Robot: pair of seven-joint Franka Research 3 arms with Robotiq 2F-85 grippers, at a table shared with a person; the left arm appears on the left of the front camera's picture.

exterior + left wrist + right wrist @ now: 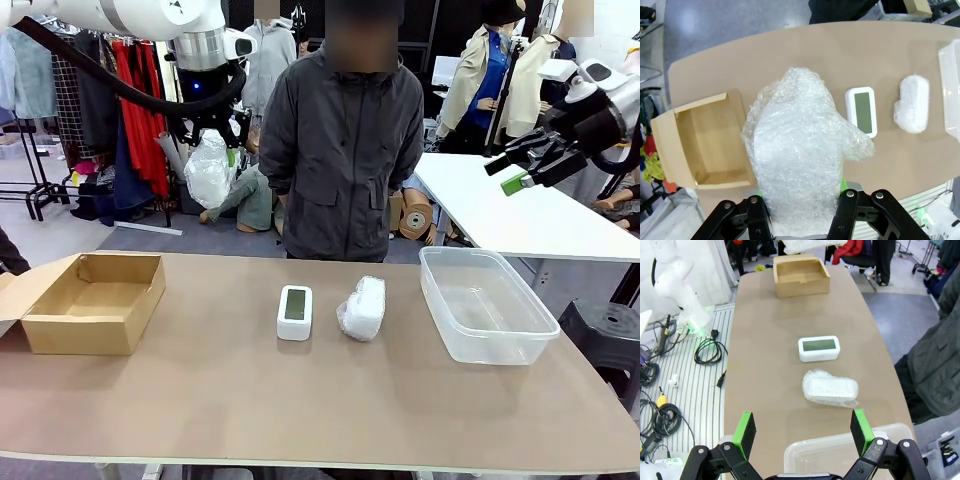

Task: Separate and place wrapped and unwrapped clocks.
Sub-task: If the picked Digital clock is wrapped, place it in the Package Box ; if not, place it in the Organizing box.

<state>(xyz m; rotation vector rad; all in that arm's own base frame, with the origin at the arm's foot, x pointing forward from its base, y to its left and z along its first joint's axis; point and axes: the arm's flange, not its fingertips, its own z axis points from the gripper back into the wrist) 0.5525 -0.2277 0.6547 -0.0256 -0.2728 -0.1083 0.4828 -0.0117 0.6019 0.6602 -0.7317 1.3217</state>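
Wrapped clock (pixel 797 150) clamped in left pincer (pixel 803 210), high off the table (pixel 200 400); right pincer (pixel 803 430) spread apart.

left tool (pixel 212 138) raised, clamping white bubble-wrapped bundle (pixel 209 172) | right tool (pixel 508 176) raised, jaws apart | brown desk (pixel 300 410), left to right: open cardboard box (pixel 88 322), bare white rounded clock (pixel 294 312), second wrapped bundle (pixel 363 307), clear plastic tub (pixel 520 335)

The worktop (pixel 200 400) lies bare across its 6 o'clock half, with open lanes between the cardboard box (pixel 90 300) at 9 o'clock, the bare clock (pixel 295 312) and wrapped bundle (pixel 363 307) at centre, and the clear tub (pixel 485 305) at 3 o'clock. A person (pixel 345 150) blocks the 12 o'clock edge, and the left hand (pixel 212 138), clamped on a second bundle (pixel 210 172), hangs high toward 11 o'clock.
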